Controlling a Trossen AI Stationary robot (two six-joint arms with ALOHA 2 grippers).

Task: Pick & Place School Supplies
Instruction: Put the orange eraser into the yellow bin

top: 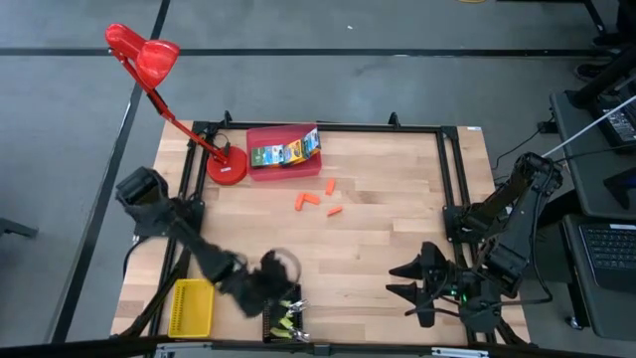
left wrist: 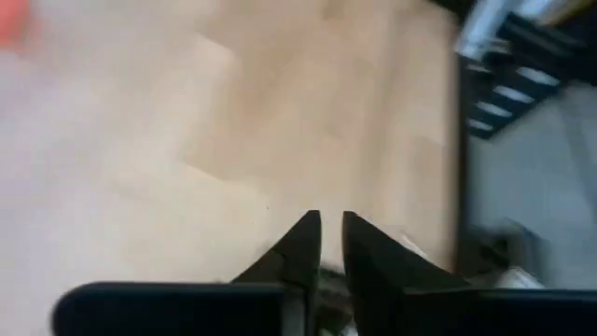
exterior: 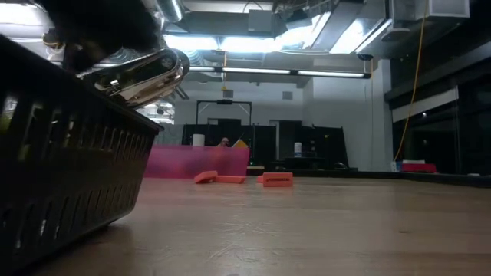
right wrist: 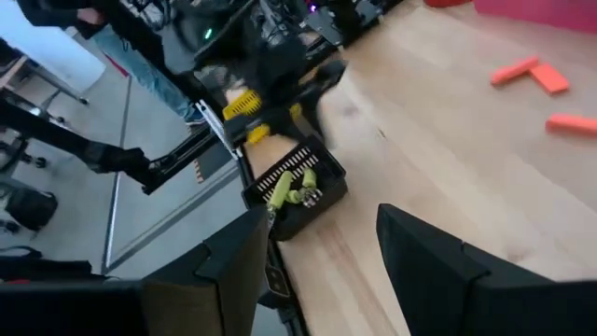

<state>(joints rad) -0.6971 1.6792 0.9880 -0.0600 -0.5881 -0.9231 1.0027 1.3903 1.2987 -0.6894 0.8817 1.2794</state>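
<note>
Your left gripper is nearly closed, holding nothing, right above the black tray. The orange pieces lie far ahead of it.

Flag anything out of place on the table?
Four orange pieces lie loose on the bare wood, outside any tray. The printed boxes sit in the red tray, the yellow-green tools in the black one.

My left gripper hovers just above the black tray, beside the yellow tray, with the orange pieces well beyond it.
</note>
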